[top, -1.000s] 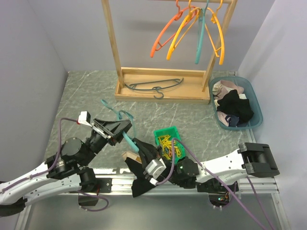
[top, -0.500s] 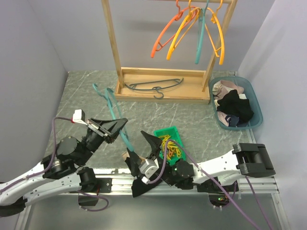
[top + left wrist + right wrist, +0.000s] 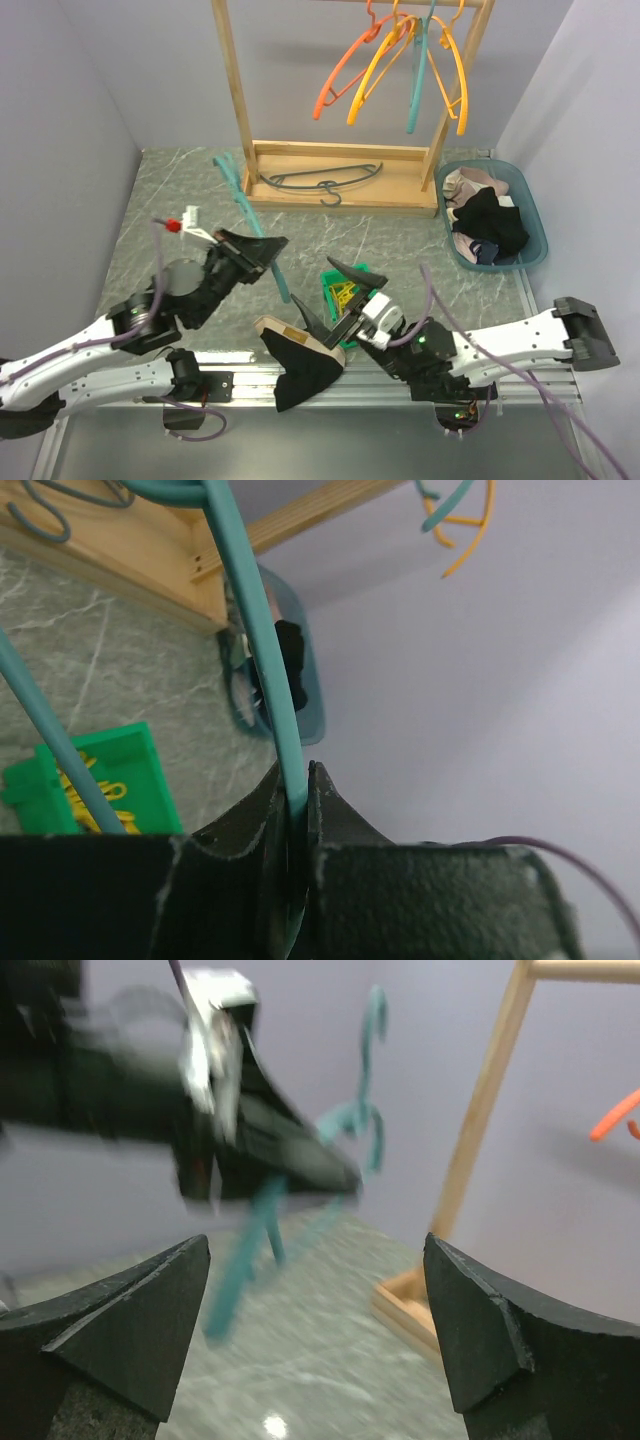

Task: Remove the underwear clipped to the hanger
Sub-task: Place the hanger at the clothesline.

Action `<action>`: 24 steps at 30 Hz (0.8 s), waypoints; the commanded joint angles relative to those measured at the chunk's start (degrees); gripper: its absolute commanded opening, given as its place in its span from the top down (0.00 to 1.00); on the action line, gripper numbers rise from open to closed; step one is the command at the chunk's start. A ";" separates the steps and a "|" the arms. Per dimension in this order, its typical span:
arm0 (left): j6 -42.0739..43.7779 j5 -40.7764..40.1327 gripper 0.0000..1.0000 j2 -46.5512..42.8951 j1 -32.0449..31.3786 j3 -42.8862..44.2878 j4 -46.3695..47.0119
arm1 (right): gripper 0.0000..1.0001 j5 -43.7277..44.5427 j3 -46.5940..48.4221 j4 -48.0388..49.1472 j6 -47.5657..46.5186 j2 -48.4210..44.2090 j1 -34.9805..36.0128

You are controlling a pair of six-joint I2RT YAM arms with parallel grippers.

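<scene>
A: Checked left gripper [image 3: 270, 248]. Clamped tight on the teal hanger [image 3: 245, 205], bar pinched between the fingers.

B: Noted. Found right gripper [image 3: 325, 290] spread wide, gripping nothing.

A: Located black underwear [image 3: 305, 375] just below the right gripper, slumped at the near edge of the table [image 3: 180, 200]. Looked apart from the hanger; couldn't confirm unclipped.

B: Judged next step as closing the right gripper on the hanger's low end. Needed hanger kept raised and right fingers closed on its low end, not on the underwear.
</scene>
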 commanded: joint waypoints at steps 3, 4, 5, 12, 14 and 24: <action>5.14 1.41 0.99 1.86 0.10 0.77 3.32 | 0.09 -2.27 11.75 -23.44 16.79 -0.76 0.13; 5.40 0.63 0.99 2.04 0.28 0.86 3.50 | 0.11 -2.37 12.73 -27.21 18.02 -0.49 0.22; 5.84 0.45 0.99 2.13 0.28 0.86 3.58 | 0.12 -2.72 13.35 -28.38 19.77 -0.14 0.13; 6.46 0.18 0.99 2.66 0.98 1.39 4.20 | 0.20 2.98 17.04 -35.32 24.27 4.16 0.13; 6.63 1.31 0.99 3.01 1.24 1.56 4.64 | 0.22 5.36 17.14 -34.98 23.84 4.96 0.22; 2.60 8.61 0.99 4.06 1.60 0.68 5.60 | 0.63 11.61 22.14 -34.52 22.60 10.14 -2.15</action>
